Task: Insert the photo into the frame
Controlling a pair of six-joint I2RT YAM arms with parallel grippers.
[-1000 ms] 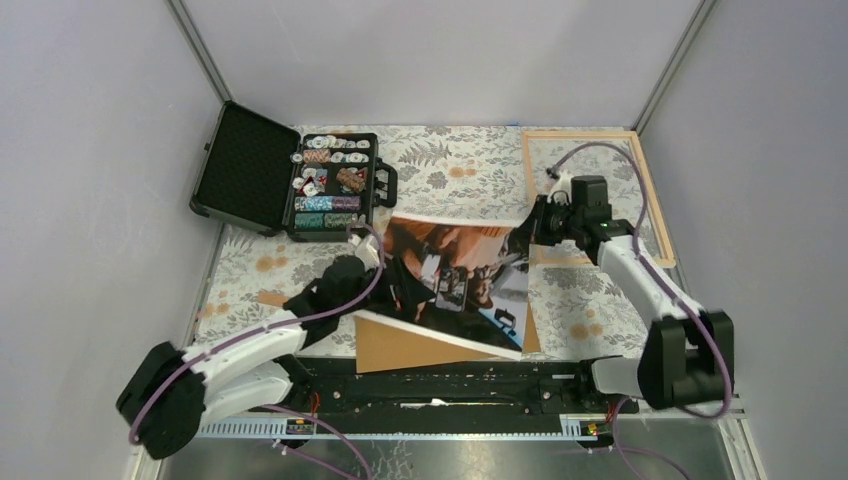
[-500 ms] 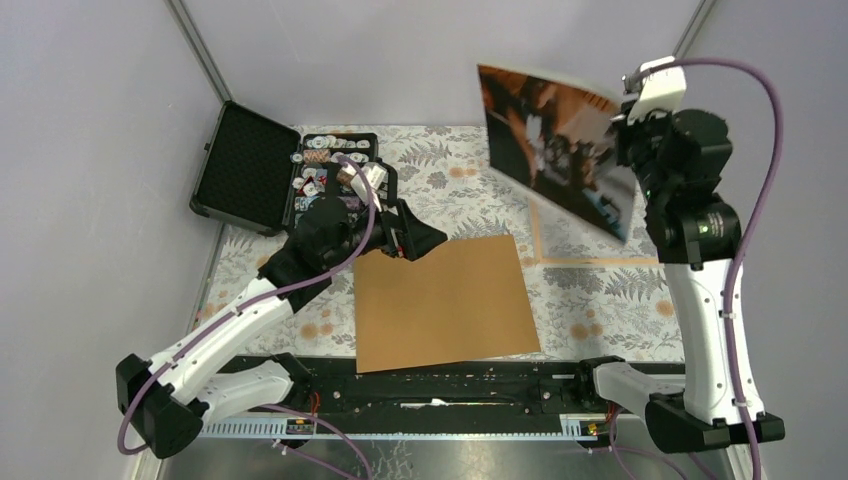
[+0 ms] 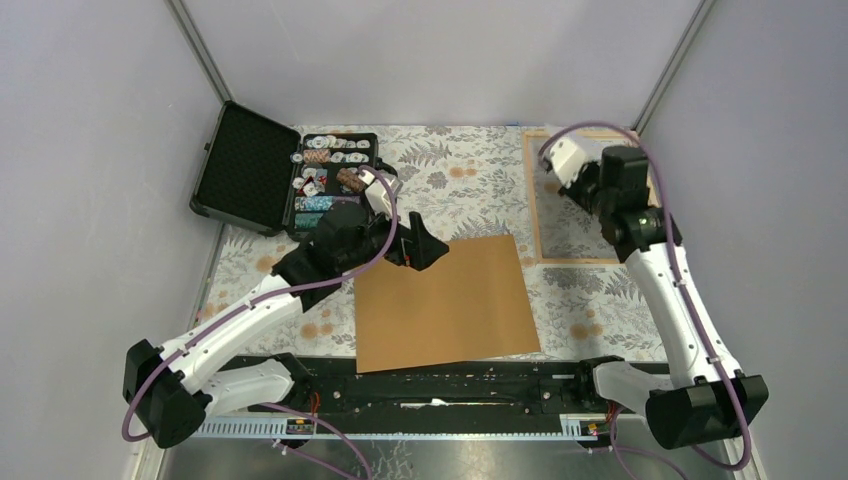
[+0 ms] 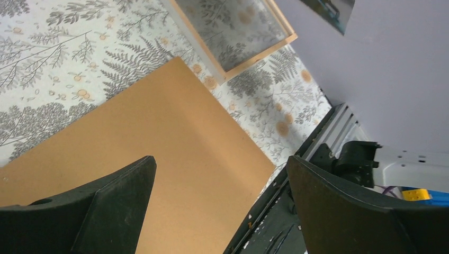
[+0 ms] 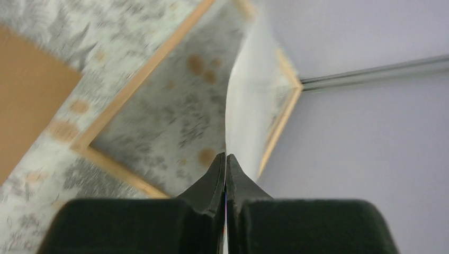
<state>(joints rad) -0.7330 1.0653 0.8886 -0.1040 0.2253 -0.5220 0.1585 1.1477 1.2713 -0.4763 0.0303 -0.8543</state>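
My right gripper [image 5: 226,156] is shut on one edge of the photo [image 5: 251,90] and holds it upright and edge-on above the frame [image 5: 112,165]. The photo's plain white back faces this wrist camera. In the top view the right gripper [image 3: 588,190] hangs over the light-wood frame [image 3: 531,215] at the back right, and the photo itself shows there as a pale blurred strip. A dark corner of the photo [image 4: 327,7] shows in the left wrist view, beyond the frame [image 4: 258,55]. My left gripper [image 4: 219,161] is open and empty above the brown board [image 4: 159,137]; it also shows in the top view [image 3: 425,248].
The brown backing board [image 3: 445,305] lies flat at the table's front centre, its right edge near the frame's left side. An open black case of poker chips [image 3: 300,180] stands at the back left. Grey walls close in the table on three sides.
The right arm lifted the photo off the brown board, raised it high, and has now lowered it over the frame. The left gripper stayed open and rose above the board.
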